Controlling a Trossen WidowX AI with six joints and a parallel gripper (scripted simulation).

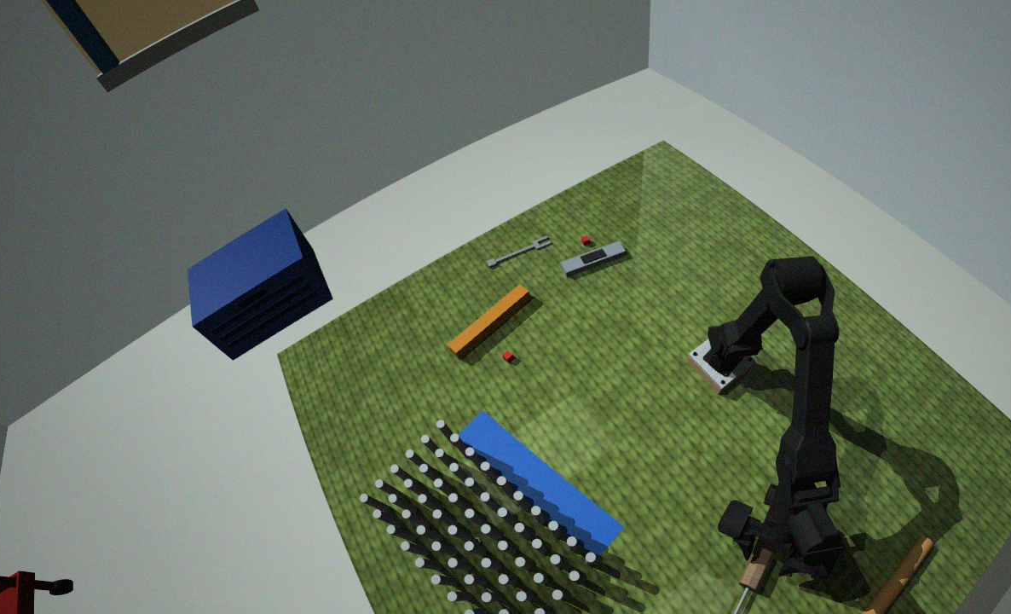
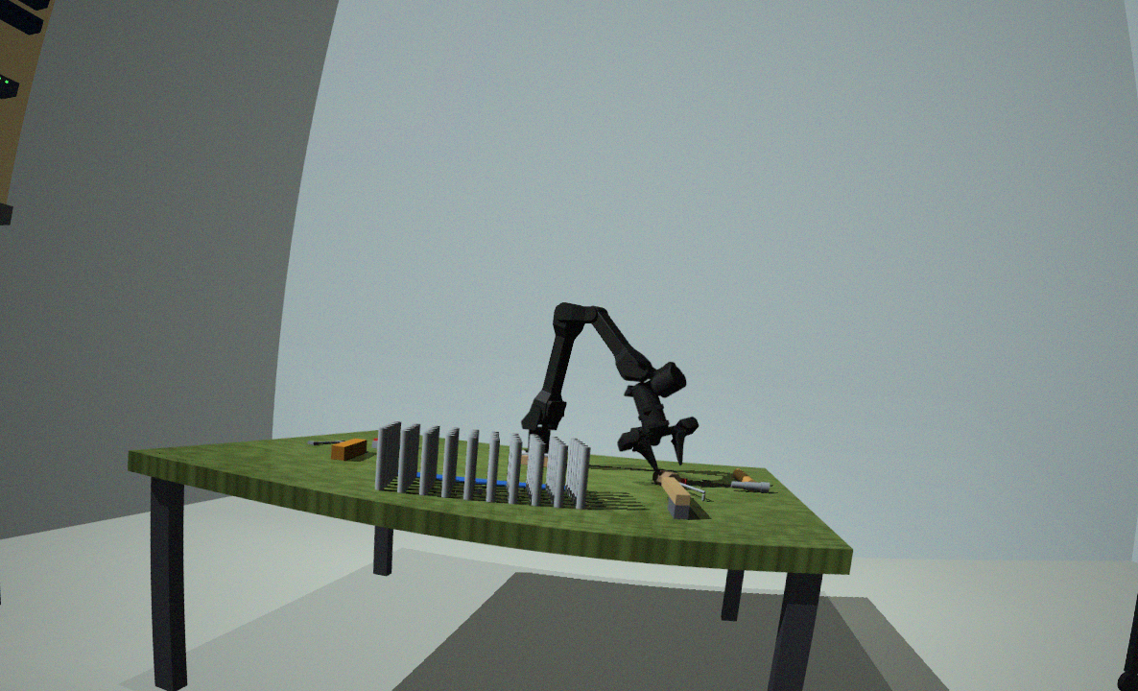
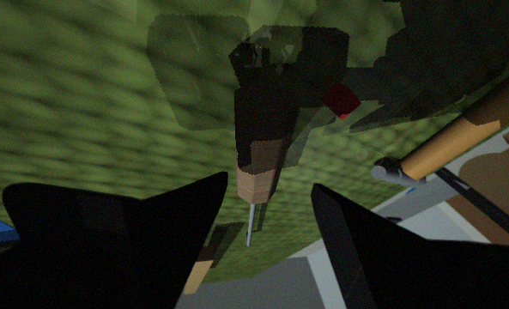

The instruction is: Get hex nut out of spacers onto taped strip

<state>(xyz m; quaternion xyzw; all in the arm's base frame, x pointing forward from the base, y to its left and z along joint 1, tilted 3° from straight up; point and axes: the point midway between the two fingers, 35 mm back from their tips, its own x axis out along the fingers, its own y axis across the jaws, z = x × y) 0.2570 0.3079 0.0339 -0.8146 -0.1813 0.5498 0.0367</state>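
Note:
My gripper (image 1: 780, 569) (image 2: 664, 464) (image 3: 269, 184) is open and holds nothing. It hangs low over the wooden handle (image 1: 757, 570) (image 2: 675, 491) (image 3: 256, 172) of a hook tool near the table's front right corner. In the wrist view one finger stands on each side of the handle. The tool's thin metal rod (image 3: 251, 223) (image 1: 739, 599) points toward the table edge. The field of standing grey spacers (image 1: 478, 534) (image 2: 479, 464) lies to the left, with the blue taped strip (image 1: 540, 481) along its near side. I cannot make out the nut among the spacers.
A second tool with a round wooden handle (image 1: 902, 572) (image 3: 451, 137) lies right of the gripper, and a small red cube (image 3: 340, 99) lies beside the hook tool. Farther back lie an orange bar (image 1: 490, 321), a grey fork tool (image 1: 520, 251), a grey block (image 1: 592, 257) and two red cubes.

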